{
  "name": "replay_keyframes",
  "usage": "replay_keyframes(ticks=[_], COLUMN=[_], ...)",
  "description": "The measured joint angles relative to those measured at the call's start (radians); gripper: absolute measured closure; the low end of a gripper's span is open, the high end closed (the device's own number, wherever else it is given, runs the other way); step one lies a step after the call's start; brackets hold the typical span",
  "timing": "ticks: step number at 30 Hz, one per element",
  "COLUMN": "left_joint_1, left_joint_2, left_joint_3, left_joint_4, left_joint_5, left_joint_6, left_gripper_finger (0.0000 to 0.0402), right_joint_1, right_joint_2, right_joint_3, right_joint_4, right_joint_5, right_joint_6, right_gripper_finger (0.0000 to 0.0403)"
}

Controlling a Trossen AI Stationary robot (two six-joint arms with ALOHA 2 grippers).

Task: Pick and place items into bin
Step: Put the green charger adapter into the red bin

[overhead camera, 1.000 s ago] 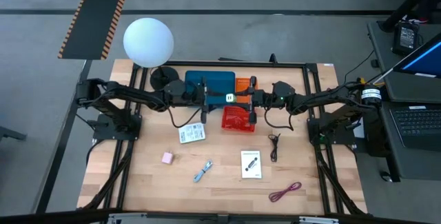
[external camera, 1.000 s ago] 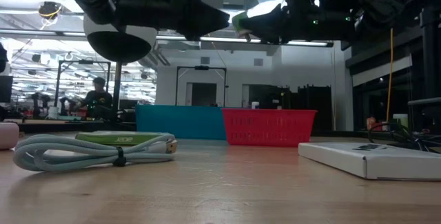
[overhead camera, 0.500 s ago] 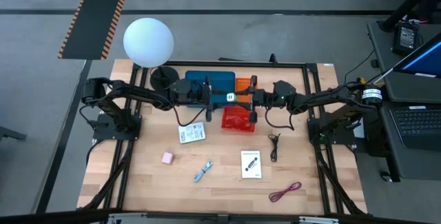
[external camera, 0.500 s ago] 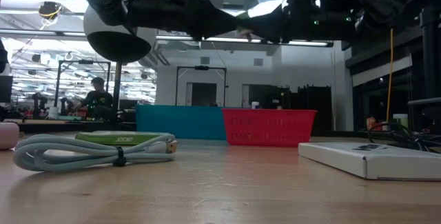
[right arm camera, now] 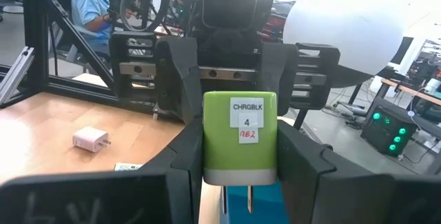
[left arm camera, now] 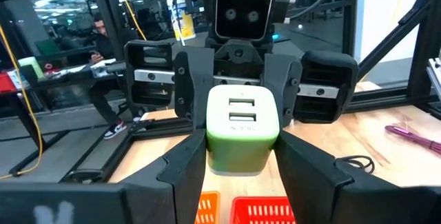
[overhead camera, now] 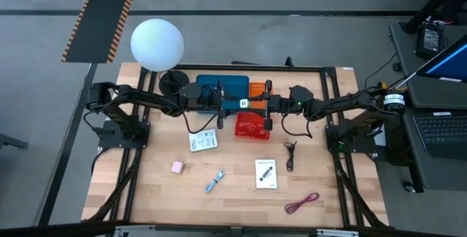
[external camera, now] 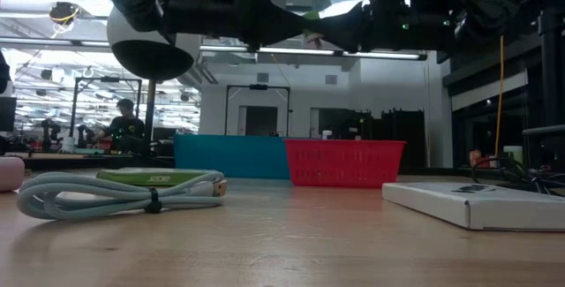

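Note:
A green-and-white charger block (overhead camera: 244, 103) hangs in mid-air over the bins, between my two grippers. My left gripper (overhead camera: 232, 103) comes at it from the table's left and my right gripper (overhead camera: 255, 103) from the right, and only the right is shut on it. On the table lie two flat boxes (overhead camera: 203, 141) (overhead camera: 266, 173), a pink cube (overhead camera: 176, 166), a light blue-grey cable (overhead camera: 214, 181), a black cable (overhead camera: 290, 153) and a maroon cable (overhead camera: 302, 203). My left gripper has its two fingers (left arm camera: 189, 158) on opposite sides of the charger's end with the USB ports (left arm camera: 242, 114). They come level from the table's left. The charger is clear of the table and bins. My right gripper pinches the charger's green labelled end (right arm camera: 240, 124) between its two fingers (right arm camera: 296, 158). They come level from the table's right. A prong (right arm camera: 248, 198) points down.
A blue bin (overhead camera: 226, 85), an orange bin (overhead camera: 257, 88) and a red basket (overhead camera: 252, 125) stand at the far middle, under the grippers. The white globe lamp (overhead camera: 157, 44) stands at the far left. People show in the room behind.
My left gripper has gone toward the table's right, up to the charger held by my right gripper, and its fingers now stand on either side of it. The right gripper and the charger have kept still.

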Motion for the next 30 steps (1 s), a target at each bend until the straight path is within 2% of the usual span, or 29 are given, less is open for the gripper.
replay_keyframes(ticks=[4, 9, 27, 28, 30], left_joint_1=[0.0, 0.0, 0.0, 0.0, 0.0], left_joint_2=[0.0, -0.002, -0.002, -0.002, -0.002], left_joint_3=[0.0, 0.0, 0.0, 0.0, 0.0], left_joint_4=[0.0, 0.001, -0.008, -0.01, -0.011], left_joint_5=[0.001, 0.003, 0.021, 0.021, 0.029], left_joint_6=[0.0, 0.001, 0.006, 0.006, 0.006], left_gripper_finger=[0.0241, 0.0277, 0.0279, 0.0279, 0.0279], right_joint_1=[0.0, -0.001, -0.001, -0.001, -0.001], right_joint_2=[0.0, 0.0, 0.002, 0.002, 0.003], right_joint_3=[0.0, 0.0, 0.0, 0.0, 0.0], right_joint_4=[-0.001, -0.002, -0.009, -0.009, -0.01], right_joint_5=[-0.002, -0.004, -0.008, -0.007, -0.011], right_joint_6=[0.0, 0.003, 0.024, 0.026, 0.037], right_gripper_finger=[0.0284, 0.0284, 0.0284, 0.028, 0.0247])
